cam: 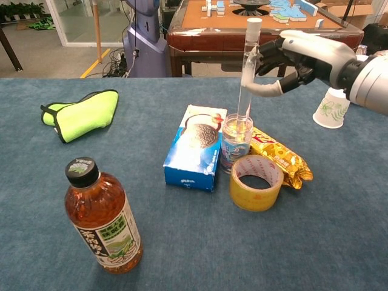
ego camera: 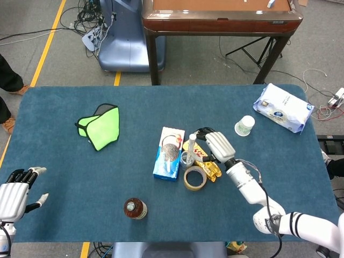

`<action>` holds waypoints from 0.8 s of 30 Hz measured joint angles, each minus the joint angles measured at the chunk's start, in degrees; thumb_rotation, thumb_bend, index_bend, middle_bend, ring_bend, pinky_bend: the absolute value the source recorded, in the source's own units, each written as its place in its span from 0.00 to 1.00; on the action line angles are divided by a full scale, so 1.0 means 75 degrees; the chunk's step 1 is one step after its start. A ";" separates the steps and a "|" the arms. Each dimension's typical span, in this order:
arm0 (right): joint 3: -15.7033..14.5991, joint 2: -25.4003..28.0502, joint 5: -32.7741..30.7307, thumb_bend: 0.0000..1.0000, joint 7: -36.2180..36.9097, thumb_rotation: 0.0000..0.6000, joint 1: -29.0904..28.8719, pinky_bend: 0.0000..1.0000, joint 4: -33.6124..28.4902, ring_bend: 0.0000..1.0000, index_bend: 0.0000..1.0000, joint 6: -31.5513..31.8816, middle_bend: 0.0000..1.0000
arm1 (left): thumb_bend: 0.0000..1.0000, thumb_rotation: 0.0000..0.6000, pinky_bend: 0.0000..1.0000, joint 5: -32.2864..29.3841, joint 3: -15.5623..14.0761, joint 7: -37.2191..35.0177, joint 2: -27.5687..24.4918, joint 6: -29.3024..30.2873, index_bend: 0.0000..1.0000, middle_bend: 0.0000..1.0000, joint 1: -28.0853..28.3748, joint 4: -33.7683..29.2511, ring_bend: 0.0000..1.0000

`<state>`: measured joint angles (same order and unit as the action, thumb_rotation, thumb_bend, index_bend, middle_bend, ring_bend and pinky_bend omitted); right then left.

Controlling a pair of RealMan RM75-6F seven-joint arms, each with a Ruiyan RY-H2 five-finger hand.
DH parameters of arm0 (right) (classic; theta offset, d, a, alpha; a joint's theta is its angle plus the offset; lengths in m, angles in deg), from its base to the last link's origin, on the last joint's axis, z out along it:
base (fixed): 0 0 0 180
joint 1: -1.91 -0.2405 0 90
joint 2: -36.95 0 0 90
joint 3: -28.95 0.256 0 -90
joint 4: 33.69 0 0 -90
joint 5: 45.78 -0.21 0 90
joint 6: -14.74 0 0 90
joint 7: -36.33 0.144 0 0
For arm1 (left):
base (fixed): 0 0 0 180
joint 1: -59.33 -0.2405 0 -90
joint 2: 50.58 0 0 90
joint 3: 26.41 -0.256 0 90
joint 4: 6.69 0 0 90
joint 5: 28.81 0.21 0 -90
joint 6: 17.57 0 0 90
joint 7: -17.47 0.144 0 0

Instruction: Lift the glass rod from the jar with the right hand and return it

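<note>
While the lines run from the table's near edge to its far side, every left and right is the robot's own.

Left hand (ego camera: 15, 191): at the near left edge of the blue table (ego camera: 64, 177), holding nothing, fingers apart and lightly curled; seen only in the head view.
Tea bottle (cam: 104, 219): upright near the front edge, black cap on, well apart from the central cluster.
Tape roll (cam: 257, 182): lying flat just in front of the jar, touching the snack packet.
Snack packet (cam: 280, 158): yellow, lying just to the right of the jar.
Cookie box (cam: 196, 147): blue, lying flat just to the left of the jar.
Jar (cam: 236, 141): small, clear, upright between the box and the packet.
Glass rod (cam: 247, 71): near upright, leaning slightly, its lower end inside the mouth of the jar and its top at the height of the right hand.
Right hand (cam: 302, 57): above and to the right of the jar; the thumb and a fingertip (cam: 251, 58) pinch the upper part of the rod, the other fingers curled loosely behind.
Green cloth (cam: 82, 113): crumpled, far left of the cluster.
Paper cup (cam: 332, 107): upright, beyond and to the right of the right hand.
Wipes pack (ego camera: 283, 107): white, at the far right corner.
</note>
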<state>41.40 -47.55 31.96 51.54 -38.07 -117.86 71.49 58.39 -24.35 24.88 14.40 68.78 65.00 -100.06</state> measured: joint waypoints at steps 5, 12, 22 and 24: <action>-0.0138 -0.0041 0.0105 0.46 0.0072 1.00 -0.0022 0.19 0.0104 0.23 0.51 -0.0100 0.35 | 0.24 1.00 0.16 -0.0002 0.0008 0.0002 0.0010 -0.0010 0.25 0.25 0.0006 0.0001 0.31; -0.0277 0.0114 0.0054 0.36 -0.0059 1.00 0.0049 0.19 -0.0039 0.17 0.35 -0.0186 0.27 | 0.24 1.00 0.16 0.0013 0.0022 0.0008 0.0002 -0.0002 0.25 0.25 0.0014 -0.0003 0.31; -0.0335 0.0648 -0.0038 0.24 -0.0578 1.00 0.0395 0.19 -0.0629 0.11 0.17 0.0285 0.15 | 0.24 1.00 0.16 0.0044 0.0081 -0.0002 -0.0014 0.0023 0.25 0.25 0.0057 0.0009 0.31; -0.0340 0.0806 -0.0010 0.25 -0.0735 1.00 0.0579 0.19 -0.0809 0.11 0.17 0.0638 0.16 | 0.24 1.00 0.16 0.0023 0.0093 0.0014 -0.0036 0.0013 0.25 0.25 0.0063 -0.0010 0.31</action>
<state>38.86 -41.51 31.89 46.03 -33.73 -123.93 76.27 58.56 -23.65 24.98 14.12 68.88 65.48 -100.14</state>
